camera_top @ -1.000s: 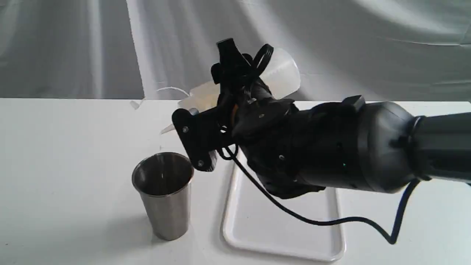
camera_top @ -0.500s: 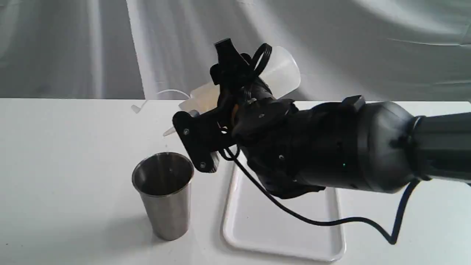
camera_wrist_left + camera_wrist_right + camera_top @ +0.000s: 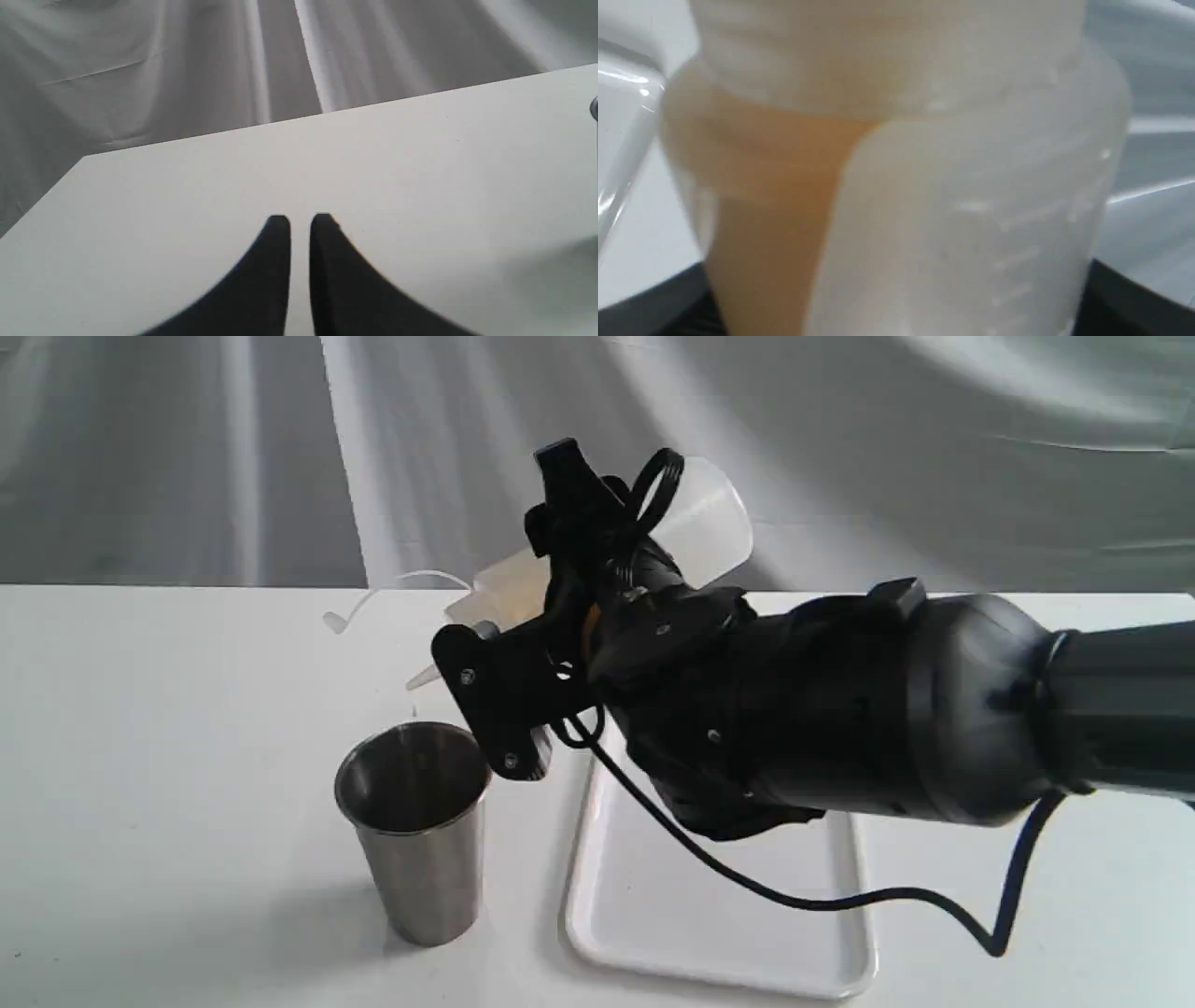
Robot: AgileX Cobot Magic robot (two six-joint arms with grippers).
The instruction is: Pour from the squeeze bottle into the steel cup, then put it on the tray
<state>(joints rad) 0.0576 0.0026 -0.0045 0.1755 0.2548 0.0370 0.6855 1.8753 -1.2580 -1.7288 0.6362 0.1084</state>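
Exterior view: squeeze bottle was aloft and tipped, base toward 1 o'clock, nozzle toward 8 o'clock. The tip sat above the mouth of the steel cup, nearer its far rim. The right gripper was clamped around the bottle's mid-body. Right wrist view: amber liquid lay pooled at the shoulder end; no stream could be made out.

The tray lay just beside the cup at its 3 o'clock. The left gripper hung over the table, fingers drawn almost together, nothing between them.

Judgement: pour in hand. Centre the tip over the mouth, steepen the tilt slowly and squeeze evenly so the soft wall does not spurt. The black wrist bracket sat close to the cup rim at 2 o'clock, a knock risk.
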